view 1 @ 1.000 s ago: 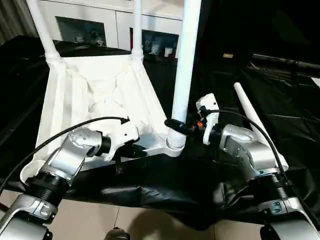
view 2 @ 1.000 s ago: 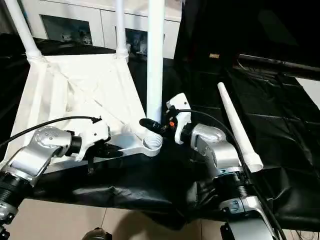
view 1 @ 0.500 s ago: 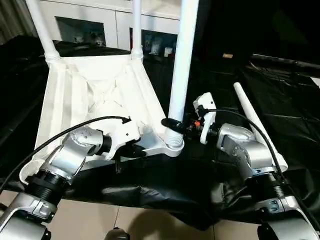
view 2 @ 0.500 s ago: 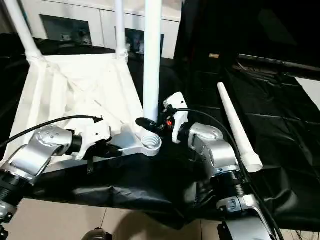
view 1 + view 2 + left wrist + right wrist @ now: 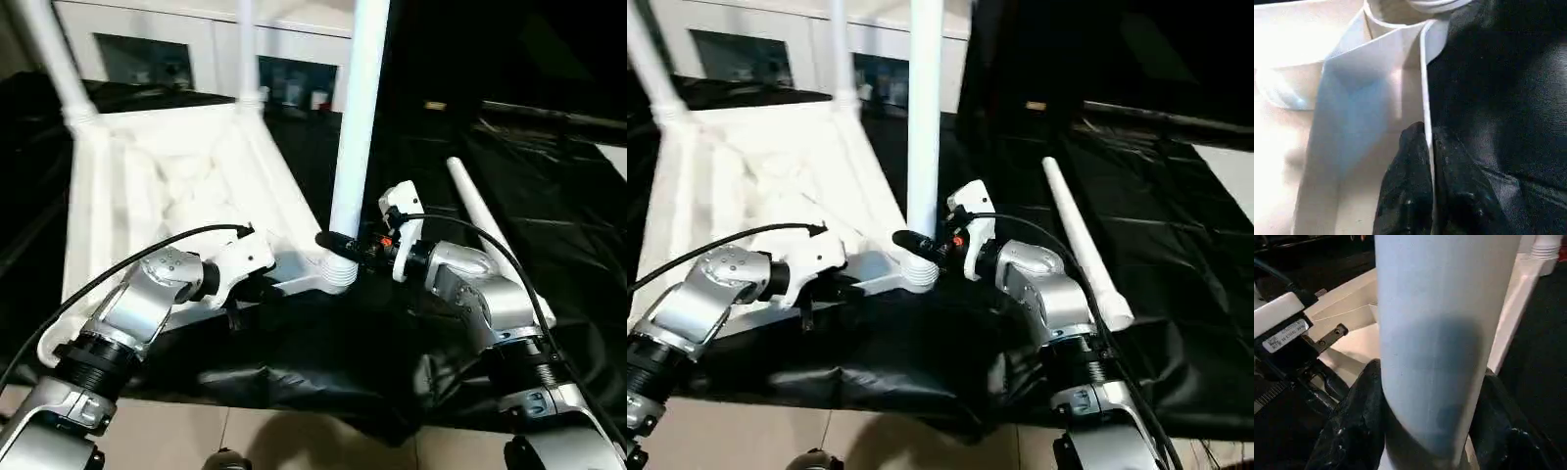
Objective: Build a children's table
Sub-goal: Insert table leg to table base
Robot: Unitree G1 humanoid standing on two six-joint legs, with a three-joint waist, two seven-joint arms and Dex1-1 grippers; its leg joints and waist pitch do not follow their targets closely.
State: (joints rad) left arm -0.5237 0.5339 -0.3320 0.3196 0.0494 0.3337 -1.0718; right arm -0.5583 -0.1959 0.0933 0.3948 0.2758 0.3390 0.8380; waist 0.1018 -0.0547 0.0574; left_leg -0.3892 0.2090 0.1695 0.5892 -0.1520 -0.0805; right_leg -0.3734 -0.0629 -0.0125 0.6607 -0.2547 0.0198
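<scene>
Now pinching tabletop rim with left gripper, clamping right gripper around upright leg at near corner socket; spare leg lying beside tabletop on black cloth.

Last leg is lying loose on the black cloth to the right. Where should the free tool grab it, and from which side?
Grip the loose leg mid-shaft from above, fingers straddling it crosswise: it lies flat on the black cloth, its near wide end by the right forearm. Both tools are busy now.
</scene>
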